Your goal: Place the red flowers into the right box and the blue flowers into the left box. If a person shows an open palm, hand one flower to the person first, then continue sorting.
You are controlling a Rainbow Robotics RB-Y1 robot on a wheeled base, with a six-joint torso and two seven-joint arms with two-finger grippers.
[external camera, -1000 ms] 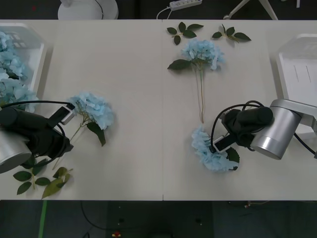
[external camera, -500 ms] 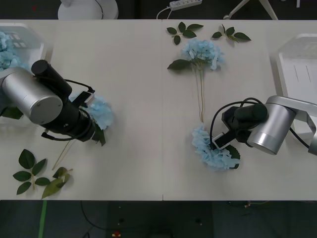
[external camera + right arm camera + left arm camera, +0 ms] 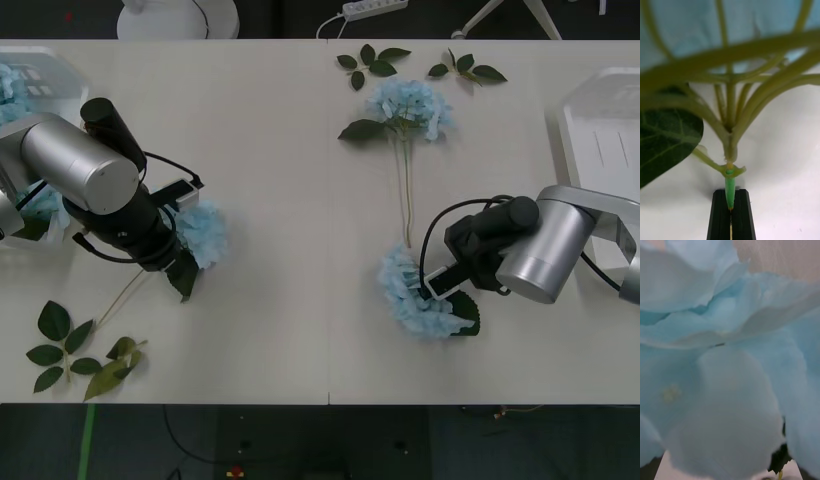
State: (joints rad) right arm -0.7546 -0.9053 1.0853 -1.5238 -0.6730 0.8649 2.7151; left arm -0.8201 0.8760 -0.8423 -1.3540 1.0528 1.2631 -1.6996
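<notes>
Two grippers work blue flowers: the right gripper (image 3: 730, 210) pinches a stem (image 3: 729, 187) at table centre-right for lifting; the left gripper (image 3: 165, 255) is buried in a bloom (image 3: 203, 232), its jaws open.

A pale table (image 3: 290, 180) carries the left box (image 3: 60, 70) at its far left and the right box (image 3: 600, 140) at right. Blue flowers (image 3: 408, 108) lie centre-far, loose leaf sprigs (image 3: 372, 62) beyond, more sprigs (image 3: 85, 350) near-left.
</notes>
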